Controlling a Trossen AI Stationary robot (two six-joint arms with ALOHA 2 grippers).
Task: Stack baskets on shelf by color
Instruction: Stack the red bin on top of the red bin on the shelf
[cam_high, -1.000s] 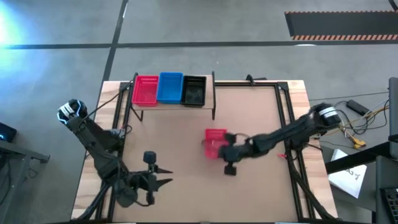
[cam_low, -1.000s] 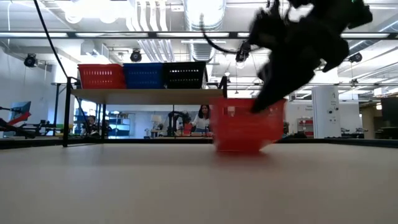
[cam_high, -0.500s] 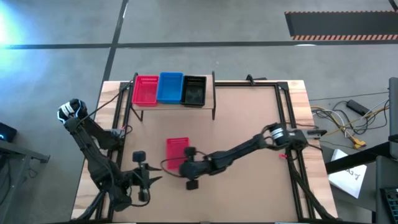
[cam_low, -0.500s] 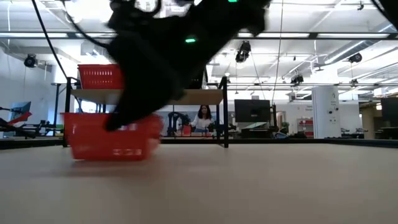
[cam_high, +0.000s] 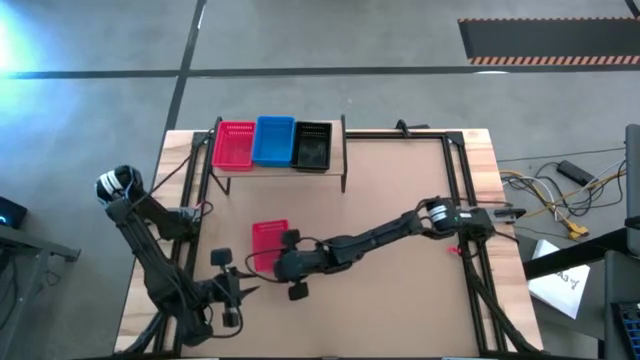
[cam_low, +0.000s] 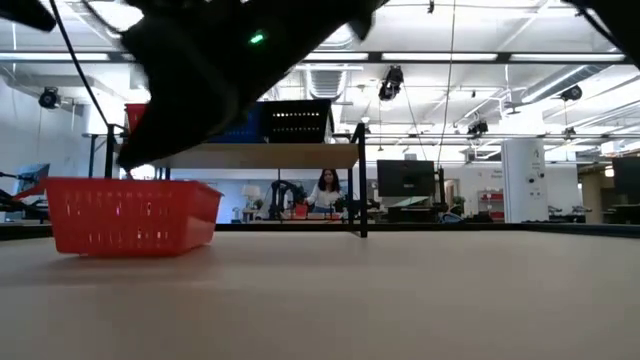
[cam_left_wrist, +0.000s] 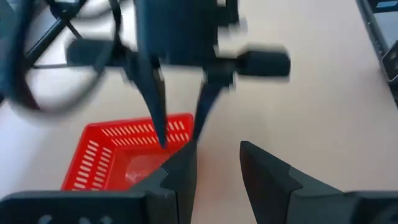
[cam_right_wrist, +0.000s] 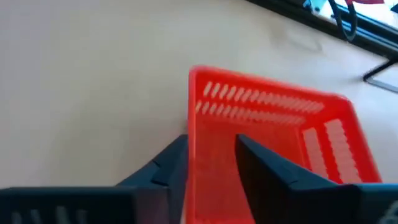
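A red basket (cam_high: 266, 240) (cam_low: 130, 215) stands flat on its bottom on the wooden tabletop, left of centre. My right gripper (cam_high: 283, 262) (cam_right_wrist: 211, 146) reaches in from the right. It is open, one finger inside and one outside the basket's wall near its near right corner. My left gripper (cam_high: 236, 292) (cam_left_wrist: 217, 168) waits open near the table's front left, pointing at the basket. At the far left the shelf (cam_low: 250, 155) carries a red basket (cam_high: 234, 145), a blue basket (cam_high: 273, 141) and a black basket (cam_high: 312, 146) side by side. My right gripper straddles the red basket's side wall (cam_right_wrist: 208, 134) from above, slanting in from the table's right. A gap shows between the spread fingers (cam_left_wrist: 158, 118) and the wall, and I cannot tell whether either finger touches it. The basket rests on the table.
Black frame rails (cam_high: 462, 190) run along the table's left and right sides. Bare tabletop (cam_high: 400, 190) lies between the shelf and the right rail. Cables (cam_high: 560, 195) lie off the table at the right. A person (cam_low: 326, 190) shows in the room beyond.
My right gripper has carried the red basket from the table's middle toward the left edge, and the arm has stretched out low across the table. The basket, tilted a second ago, now stands level on the tabletop. My left gripper has drawn back slightly toward the left edge.
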